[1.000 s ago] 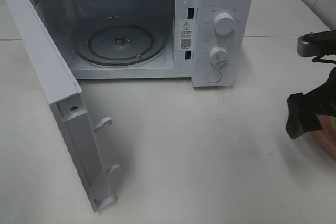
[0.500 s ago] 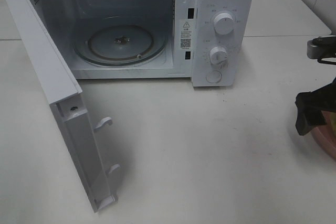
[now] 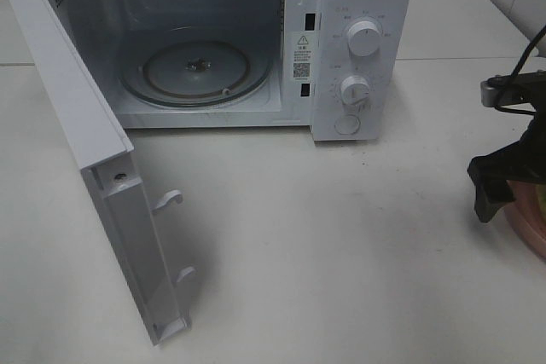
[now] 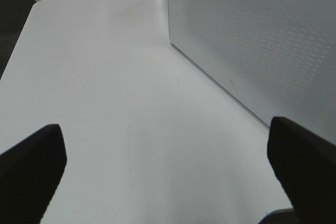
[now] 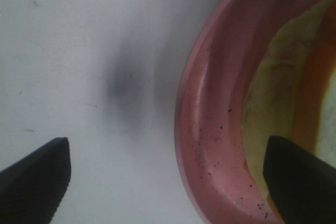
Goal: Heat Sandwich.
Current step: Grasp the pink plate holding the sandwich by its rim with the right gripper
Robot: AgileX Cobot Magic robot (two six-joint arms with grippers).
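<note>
**Cavity open, door blocks near-left**

Microwave (image 3: 358, 49) cavity faces near side, open, only glass turntable (image 3: 194, 70) inside. Door (image 3: 94, 168) swung out near-left, walls off that side; latch hooks (image 3: 169, 199) stick out to the right. Table (image 3: 341, 236) free from door to right edge. There, pink plate (image 3: 531, 226), right gripper (image 5: 165, 182) over its rim, jaws wide.

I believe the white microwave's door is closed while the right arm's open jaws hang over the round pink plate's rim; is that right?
Not quite: the exterior high view shows the white microwave's door swung open. On the right gripper the jaws do hang open over the round pink plate's rim.
</note>
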